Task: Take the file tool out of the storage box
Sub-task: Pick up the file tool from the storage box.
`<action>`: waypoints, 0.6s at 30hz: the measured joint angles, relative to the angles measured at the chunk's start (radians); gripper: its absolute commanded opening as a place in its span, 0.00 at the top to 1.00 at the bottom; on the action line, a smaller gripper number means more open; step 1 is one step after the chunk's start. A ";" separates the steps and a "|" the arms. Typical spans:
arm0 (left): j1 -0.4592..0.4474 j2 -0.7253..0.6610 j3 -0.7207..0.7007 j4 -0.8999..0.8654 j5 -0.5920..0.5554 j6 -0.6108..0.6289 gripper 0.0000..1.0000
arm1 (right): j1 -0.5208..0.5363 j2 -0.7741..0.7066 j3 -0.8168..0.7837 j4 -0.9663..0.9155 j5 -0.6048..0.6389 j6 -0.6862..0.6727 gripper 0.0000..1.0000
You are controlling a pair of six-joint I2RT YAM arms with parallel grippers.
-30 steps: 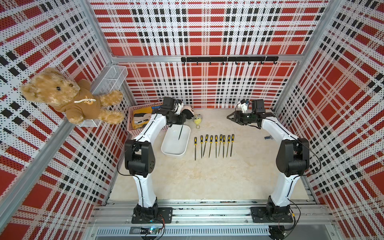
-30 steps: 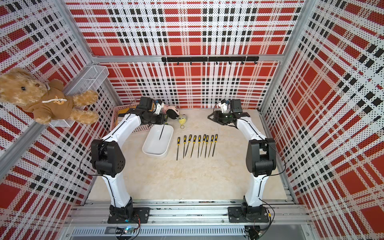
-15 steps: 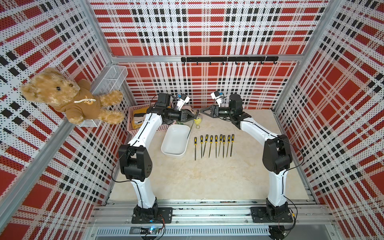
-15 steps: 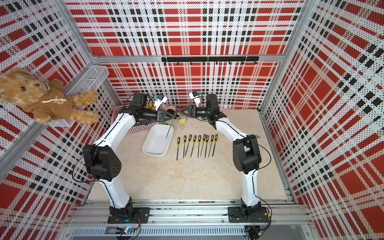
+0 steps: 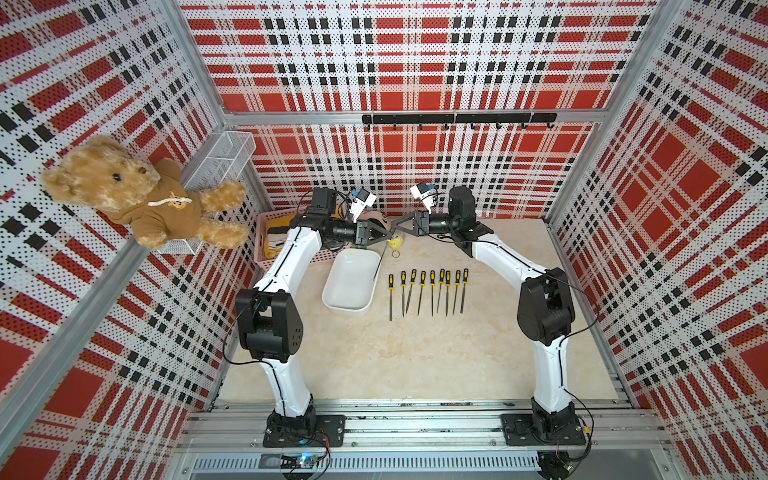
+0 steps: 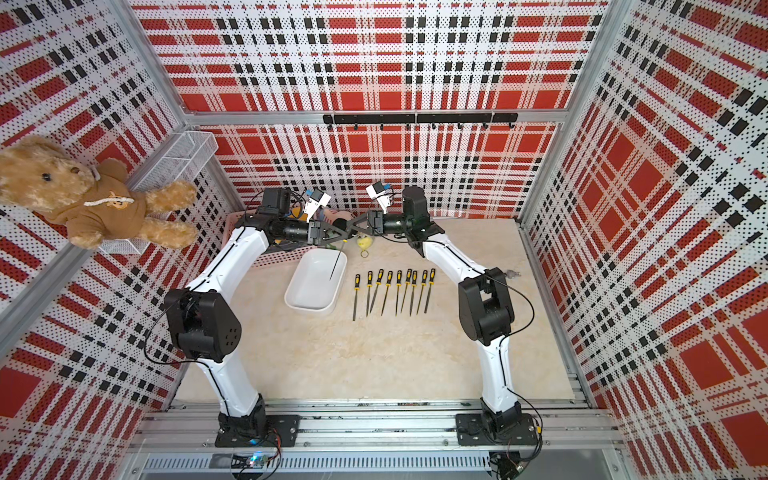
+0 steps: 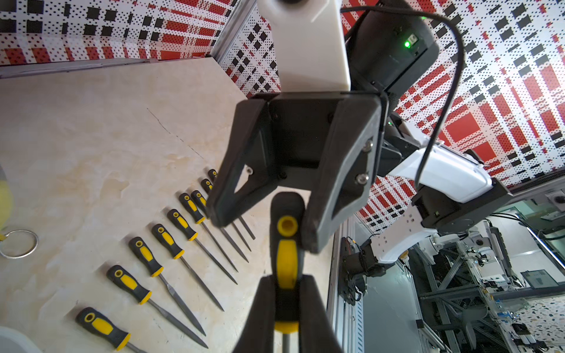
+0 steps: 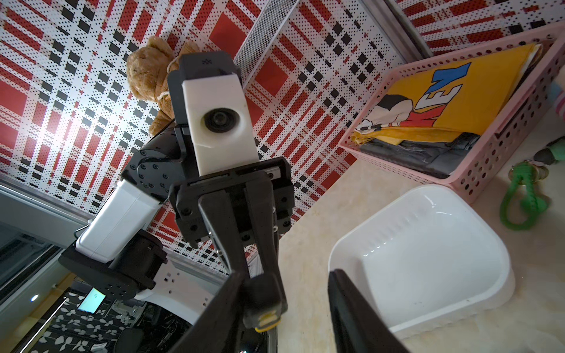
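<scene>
Clamped by its black-and-yellow handle: the file tool (image 7: pixel 286 256), pinched between the fingers of the left gripper (image 7: pixel 286 279), which press together on the handle's lower half near the yellow collar. Held in the air above the storage box (image 5: pixel 349 286), clear of it, toward the box's right side. Long axis steeply slanted, with the thin shaft and tip pointing down and toward the robot's bases. Butt end up, poking past the fingertips toward the right gripper (image 7: pixel 267 233). Jaws there apart, straddling that butt end, with one finger (image 7: pixel 318 232) just beside the handle and the other clear of it. Flat on the table (image 5: pixel 415 365) right of the box: a row of nine more files (image 5: pixel 432 277), roughly parallel, handles far and tips near. Behind the box: a pink basket (image 5: pixel 262 232) holding folded cloth.
</scene>
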 measured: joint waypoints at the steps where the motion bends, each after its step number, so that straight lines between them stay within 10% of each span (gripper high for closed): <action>1: -0.001 0.000 0.000 -0.001 -0.003 0.000 1.00 | 0.001 0.002 0.000 0.000 -0.004 0.000 0.64; 7: -0.001 0.000 -0.015 0.000 -0.001 0.004 1.00 | 0.008 0.003 0.005 -0.005 -0.023 0.000 0.93; 15: -0.002 0.001 -0.017 0.011 -0.171 -0.029 0.01 | -0.010 0.007 0.063 -0.213 0.044 -0.092 1.00; 18: 0.003 0.000 -0.019 0.031 -0.348 -0.065 0.01 | -0.057 0.009 0.122 -0.407 0.105 -0.156 1.00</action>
